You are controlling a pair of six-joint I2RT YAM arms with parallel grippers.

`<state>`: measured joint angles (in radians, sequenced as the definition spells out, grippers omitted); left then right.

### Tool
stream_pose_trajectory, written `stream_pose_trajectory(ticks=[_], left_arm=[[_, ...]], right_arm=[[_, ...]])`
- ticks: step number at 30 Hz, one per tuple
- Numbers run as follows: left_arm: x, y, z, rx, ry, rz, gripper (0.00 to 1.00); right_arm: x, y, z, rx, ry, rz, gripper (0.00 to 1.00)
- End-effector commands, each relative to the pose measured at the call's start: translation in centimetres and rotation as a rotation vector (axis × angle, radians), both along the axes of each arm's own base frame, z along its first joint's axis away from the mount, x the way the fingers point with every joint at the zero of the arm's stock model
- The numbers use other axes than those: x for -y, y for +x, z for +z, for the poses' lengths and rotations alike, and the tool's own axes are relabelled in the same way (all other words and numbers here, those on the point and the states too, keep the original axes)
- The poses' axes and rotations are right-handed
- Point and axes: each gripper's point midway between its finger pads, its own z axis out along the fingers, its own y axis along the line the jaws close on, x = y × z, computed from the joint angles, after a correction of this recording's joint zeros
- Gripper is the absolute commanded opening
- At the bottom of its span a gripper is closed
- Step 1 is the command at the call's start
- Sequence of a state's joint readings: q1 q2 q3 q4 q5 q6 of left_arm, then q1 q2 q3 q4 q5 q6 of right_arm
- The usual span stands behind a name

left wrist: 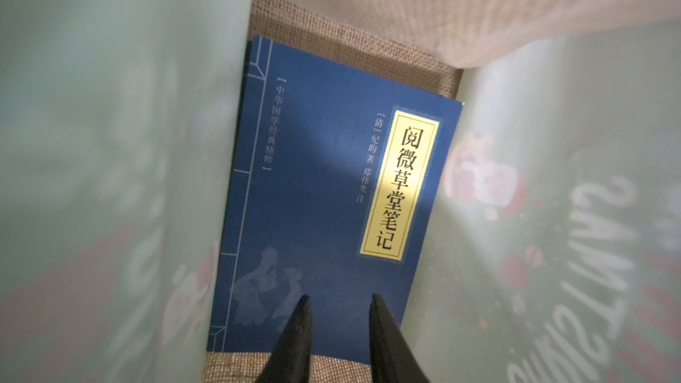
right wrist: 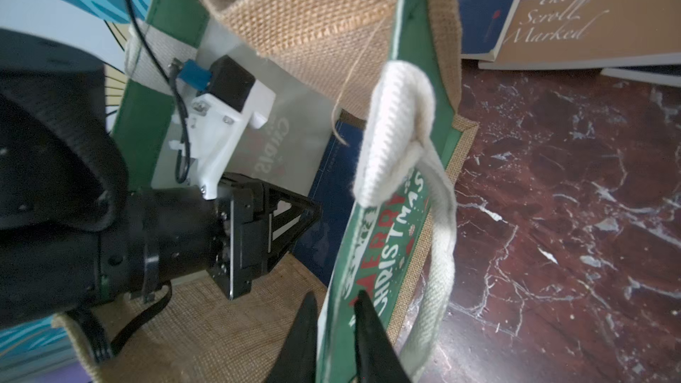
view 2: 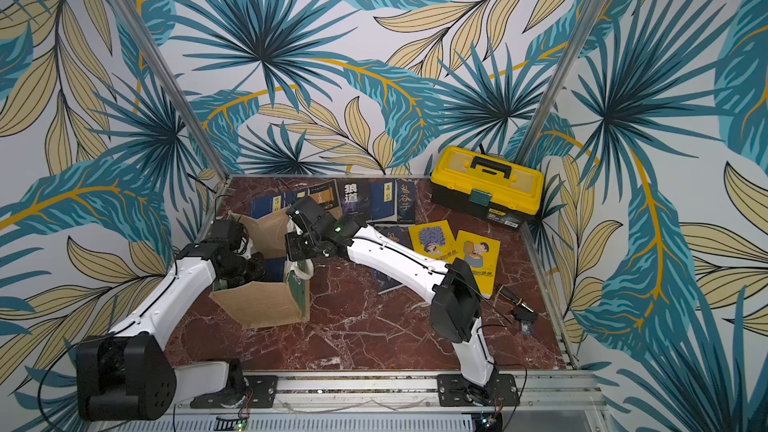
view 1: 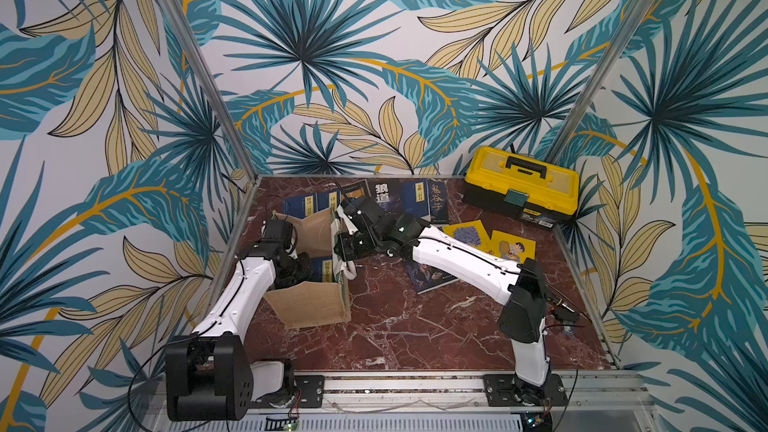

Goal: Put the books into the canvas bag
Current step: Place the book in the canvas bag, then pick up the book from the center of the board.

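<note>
The canvas bag (view 1: pixel 309 305) stands open at the table's left, tan with a green "Merry Christmas" side panel (right wrist: pixel 390 237) and a white handle (right wrist: pixel 398 134). One navy book (left wrist: pixel 324 197) with a yellow title strip lies flat on its floor. My left gripper (left wrist: pixel 337 298) reaches down inside the bag, open just above that book and holding nothing. My right gripper (right wrist: pixel 337 294) straddles the top edge of the side panel, fingers slightly apart. More books (view 1: pixel 417 199) lie along the back edge. Two yellow books (view 1: pixel 467 234) and a dark book (view 1: pixel 430 278) lie under my right arm.
A yellow-and-black toolbox (view 1: pixel 521 182) sits at the back right corner. A small black device (view 1: pixel 563 313) with a cable lies by the right edge. Patterned walls close in the marble table (view 1: pixel 415 338) on three sides.
</note>
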<state>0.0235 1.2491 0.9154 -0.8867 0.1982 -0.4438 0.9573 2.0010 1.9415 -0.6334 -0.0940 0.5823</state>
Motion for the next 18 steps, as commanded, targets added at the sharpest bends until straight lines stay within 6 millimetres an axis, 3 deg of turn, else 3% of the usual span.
stream_pose_trajectory(ticks=[1,7,11,16,18], left_arm=[[-0.2,1.0,5.0,0.138,0.001,0.012,0.33],[1.4,1.2,13.1,0.352,-0.062,-0.011,0.34],[3.0,1.1,16.9,0.46,-0.027,-0.043,0.33],[7.0,0.8,20.3,0.534,-0.027,-0.114,0.33],[9.7,0.9,20.6,0.539,-0.008,-0.159,0.33]], right_arm=[[1.7,0.1,2.6,0.057,0.006,-0.012,0.31],[5.2,1.3,4.0,0.106,-0.035,-0.058,0.43],[8.5,2.7,3.9,0.11,-0.038,-0.116,0.5],[15.6,5.6,1.8,0.053,-0.071,-0.252,0.52],[19.1,6.4,-0.5,0.034,-0.137,-0.308,0.53]])
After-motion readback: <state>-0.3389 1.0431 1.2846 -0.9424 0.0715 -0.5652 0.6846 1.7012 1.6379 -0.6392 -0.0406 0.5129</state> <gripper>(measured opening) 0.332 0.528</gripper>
